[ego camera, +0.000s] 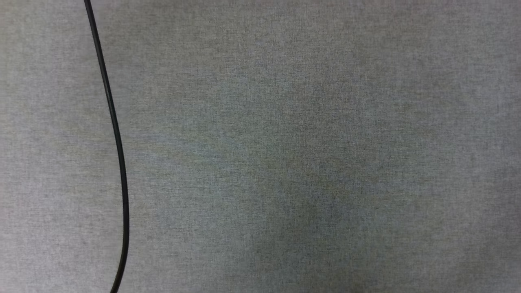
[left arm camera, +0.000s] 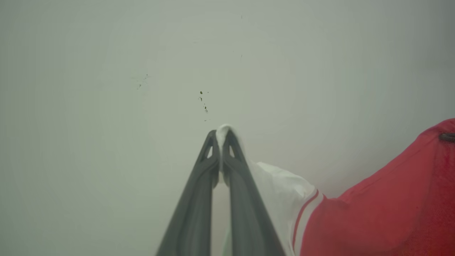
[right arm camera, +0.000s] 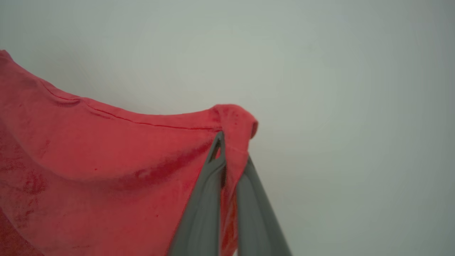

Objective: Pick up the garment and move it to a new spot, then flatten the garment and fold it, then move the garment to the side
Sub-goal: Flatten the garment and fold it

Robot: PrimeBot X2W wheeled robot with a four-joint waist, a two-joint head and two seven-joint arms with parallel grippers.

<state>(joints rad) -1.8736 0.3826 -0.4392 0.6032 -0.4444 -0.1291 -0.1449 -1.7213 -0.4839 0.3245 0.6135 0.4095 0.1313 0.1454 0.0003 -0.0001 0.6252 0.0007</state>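
In the head view, a black cable (ego camera: pixel 118 146) curves down a grey woven surface (ego camera: pixel 305 142). In the left wrist view, the left claw (left arm camera: pixel 221 133) is pinched tight on the white sleeve of the garment (left arm camera: pixel 384 213), whose red body hangs to the right. In the right wrist view, the right claw (right arm camera: pixel 231 149) is clamped on the garment's red edge.

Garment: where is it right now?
Wrist views: the garment is held up, left fingers pinching its white sleeve, right fingers pinching a red edge.
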